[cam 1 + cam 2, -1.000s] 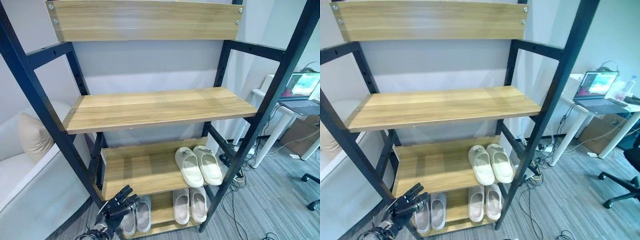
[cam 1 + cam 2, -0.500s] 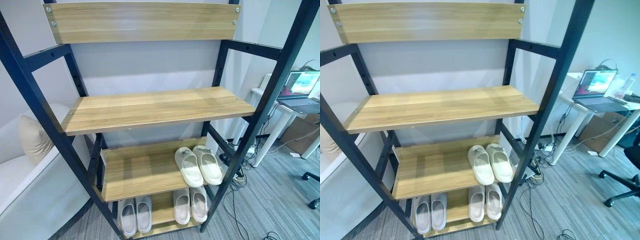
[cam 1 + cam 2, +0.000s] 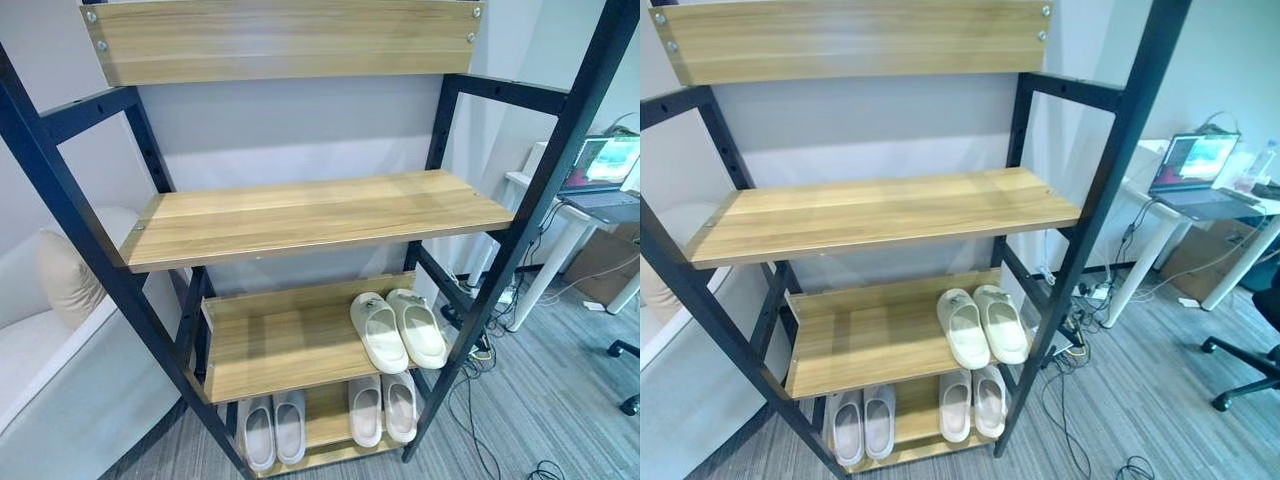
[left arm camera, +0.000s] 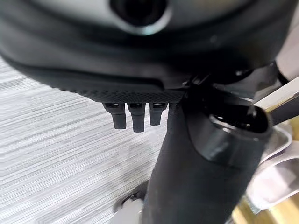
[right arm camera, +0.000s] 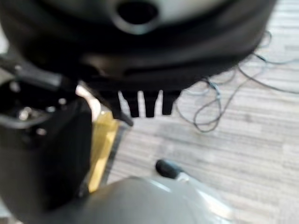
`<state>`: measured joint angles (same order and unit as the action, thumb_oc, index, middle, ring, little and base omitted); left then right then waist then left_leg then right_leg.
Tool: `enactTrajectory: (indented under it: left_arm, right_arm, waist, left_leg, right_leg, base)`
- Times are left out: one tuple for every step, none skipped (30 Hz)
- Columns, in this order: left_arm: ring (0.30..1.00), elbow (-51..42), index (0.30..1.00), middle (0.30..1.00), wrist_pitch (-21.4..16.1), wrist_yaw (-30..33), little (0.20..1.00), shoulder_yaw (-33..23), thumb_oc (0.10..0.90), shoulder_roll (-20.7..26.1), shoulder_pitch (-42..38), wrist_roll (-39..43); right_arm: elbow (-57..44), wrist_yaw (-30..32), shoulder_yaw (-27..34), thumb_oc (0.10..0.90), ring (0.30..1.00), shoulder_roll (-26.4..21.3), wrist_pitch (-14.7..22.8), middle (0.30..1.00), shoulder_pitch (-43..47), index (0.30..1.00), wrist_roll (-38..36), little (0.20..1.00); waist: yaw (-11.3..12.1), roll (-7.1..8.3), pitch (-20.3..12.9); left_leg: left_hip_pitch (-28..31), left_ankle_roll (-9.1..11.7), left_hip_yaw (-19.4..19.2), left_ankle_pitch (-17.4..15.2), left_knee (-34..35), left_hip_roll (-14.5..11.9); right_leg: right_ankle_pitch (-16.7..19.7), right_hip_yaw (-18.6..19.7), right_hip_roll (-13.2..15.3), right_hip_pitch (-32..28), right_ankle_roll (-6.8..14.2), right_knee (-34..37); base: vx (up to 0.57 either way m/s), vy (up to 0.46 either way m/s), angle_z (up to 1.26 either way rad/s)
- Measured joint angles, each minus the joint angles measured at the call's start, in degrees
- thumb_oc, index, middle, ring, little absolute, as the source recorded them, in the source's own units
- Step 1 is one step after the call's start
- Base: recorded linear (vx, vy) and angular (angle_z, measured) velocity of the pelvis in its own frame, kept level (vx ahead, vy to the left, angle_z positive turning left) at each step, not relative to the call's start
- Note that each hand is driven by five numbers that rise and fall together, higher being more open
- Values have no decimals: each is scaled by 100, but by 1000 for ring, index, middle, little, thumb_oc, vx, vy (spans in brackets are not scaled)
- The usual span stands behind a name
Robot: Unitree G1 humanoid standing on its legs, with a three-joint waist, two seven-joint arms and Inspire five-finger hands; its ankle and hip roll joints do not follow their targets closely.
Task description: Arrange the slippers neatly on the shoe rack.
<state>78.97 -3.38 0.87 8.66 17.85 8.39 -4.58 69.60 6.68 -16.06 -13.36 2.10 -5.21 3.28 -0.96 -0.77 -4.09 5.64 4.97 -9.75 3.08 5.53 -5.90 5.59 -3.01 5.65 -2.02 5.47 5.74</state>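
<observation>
Nothing readable here: no label or writing I can make out on the slippers or the shoe rack [image 3: 70,215]. Nearest the camera, on the bottom shelf [image 3: 910,425], a grey pair of slippers [image 3: 272,430] sits at the left and a cream pair [image 3: 384,408] at the right, each pair side by side with the long axis running front to back and the toes pointing in toward the wall. One shelf up, a bigger cream pair [image 3: 398,329] sits at the right end of the lower middle shelf [image 3: 270,345], also lengthwise front to back but angled a bit, toes at the back. The wide shelf [image 3: 310,215] above that and the top board [image 3: 280,40] follow further up. The head views take in the surroundings: a beige cushion [image 3: 65,270] on a white sofa at the left, and off to the right a white counter [image 3: 1160,215] with an open laptop [image 3: 1195,170], plus an office chair base [image 3: 1240,360]. The wrist views add what those don't: the left hand [image 4: 135,116] hangs over grey striped floor with straight, relaxed fingers holding nothing, and the right hand [image 5: 145,105] is the same, fingers loosely apart above the floor [image 5: 243,140].
</observation>
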Motion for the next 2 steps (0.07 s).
enactTrajectory:
  left_arm:
    - [900,20,900,900,12,15,900,-1,800,-18,-3,-3]
    - [900,32,900,900,31,22,900,-6,800,-28,-3,-3]
  right_arm:
    - [16,-1,98,800,900,3,6,900,-39,900,-55,900]
    - [160,-3,176,800,900,6,27,900,-98,900,-161,900]
  waist:
    - [0,-2,3]
    - [-1,1,5]
  left_leg:
    - [0,1,0,0,0,0]
    - [1,2,0,-2,0,-2]
  right_leg:
    - [-1,0,-1,0,-1,0]
    - [-2,1,-3,0,-2,0]
  base:
    - [0,0,0]
    - [0,0,0]
